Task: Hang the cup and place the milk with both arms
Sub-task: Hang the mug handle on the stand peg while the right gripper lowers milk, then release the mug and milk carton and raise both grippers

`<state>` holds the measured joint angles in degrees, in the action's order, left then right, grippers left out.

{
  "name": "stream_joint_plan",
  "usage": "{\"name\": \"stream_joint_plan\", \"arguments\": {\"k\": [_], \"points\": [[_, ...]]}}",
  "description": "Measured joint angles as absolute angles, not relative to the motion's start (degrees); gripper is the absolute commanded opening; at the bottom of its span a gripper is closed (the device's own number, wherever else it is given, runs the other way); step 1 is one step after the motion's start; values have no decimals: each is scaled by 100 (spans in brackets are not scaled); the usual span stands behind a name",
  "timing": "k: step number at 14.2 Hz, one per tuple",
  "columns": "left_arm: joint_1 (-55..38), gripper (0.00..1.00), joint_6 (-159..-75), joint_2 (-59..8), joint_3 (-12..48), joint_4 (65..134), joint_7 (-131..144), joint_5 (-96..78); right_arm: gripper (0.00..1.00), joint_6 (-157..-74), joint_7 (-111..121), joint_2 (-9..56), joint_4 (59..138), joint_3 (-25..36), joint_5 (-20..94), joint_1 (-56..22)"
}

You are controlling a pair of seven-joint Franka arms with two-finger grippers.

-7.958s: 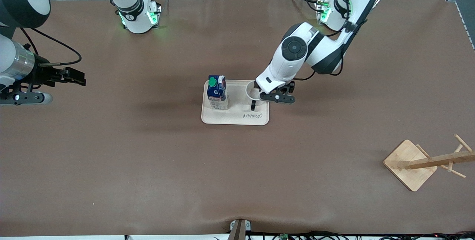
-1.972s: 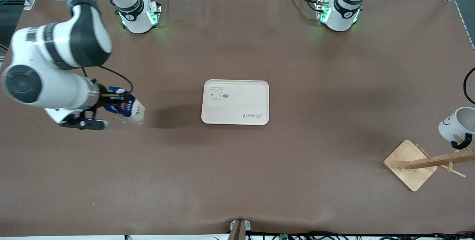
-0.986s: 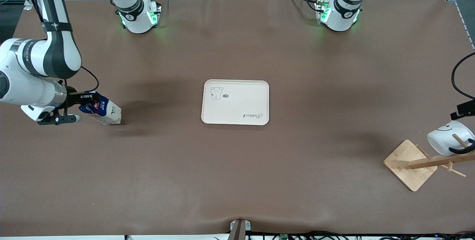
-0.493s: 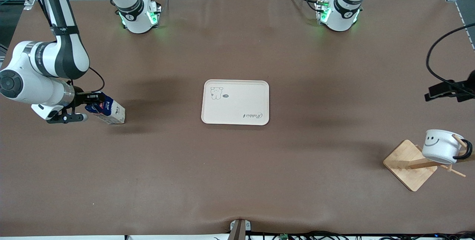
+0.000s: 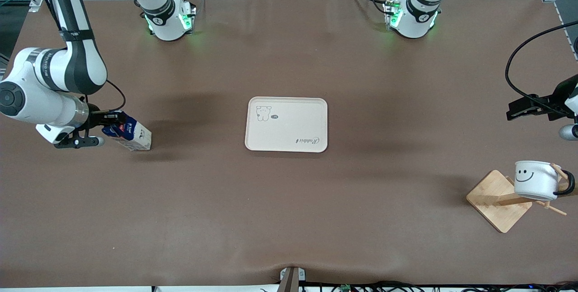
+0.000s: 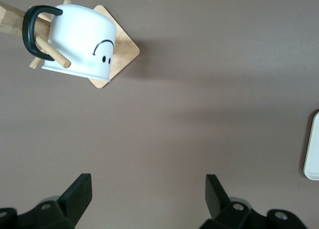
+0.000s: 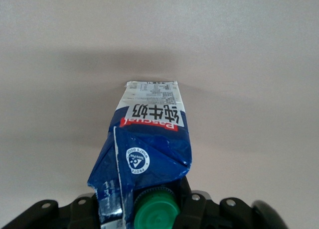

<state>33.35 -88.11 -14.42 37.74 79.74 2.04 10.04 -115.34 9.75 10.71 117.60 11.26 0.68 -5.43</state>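
Observation:
The white cup (image 5: 535, 180) with the smiley face hangs by its black handle on a peg of the wooden rack (image 5: 499, 201), toward the left arm's end of the table. It also shows in the left wrist view (image 6: 79, 47). My left gripper (image 5: 515, 110) is open and empty in the air, apart from the cup (image 6: 148, 191). My right gripper (image 5: 110, 125) is shut on the blue top of the milk (image 5: 131, 134) at the right arm's end of the table. The milk (image 7: 149, 139) is tilted, with its white base at the table surface. Its green cap (image 7: 155, 214) sits between the jaws.
A cream tray (image 5: 286, 124) with a small animal drawing lies empty at the table's middle; its edge shows in the left wrist view (image 6: 313, 149). The rack's square base (image 6: 124, 47) sits near the table's front corner. Brown table surface lies all around.
The left gripper has let go of the cup on the rack peg and pulled up and away. The cup has swung down to hang level. The right gripper lowered the milk and now holds nearly still.

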Motion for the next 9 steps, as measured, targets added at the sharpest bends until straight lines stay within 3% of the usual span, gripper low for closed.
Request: {"name": "stream_joint_plan", "arguments": {"k": [4, 9], "points": [[3331, 100, -8672, -1436, 3895, 7942, 206, 1004, 98, -11533, 974, 1076, 11844, 1127, 64, -534], [3335, 100, -8533, -1307, 4026, 7882, 210, 1004, 100, -11507, 974, 1076, 11855, 1125, 63, -533]]}}
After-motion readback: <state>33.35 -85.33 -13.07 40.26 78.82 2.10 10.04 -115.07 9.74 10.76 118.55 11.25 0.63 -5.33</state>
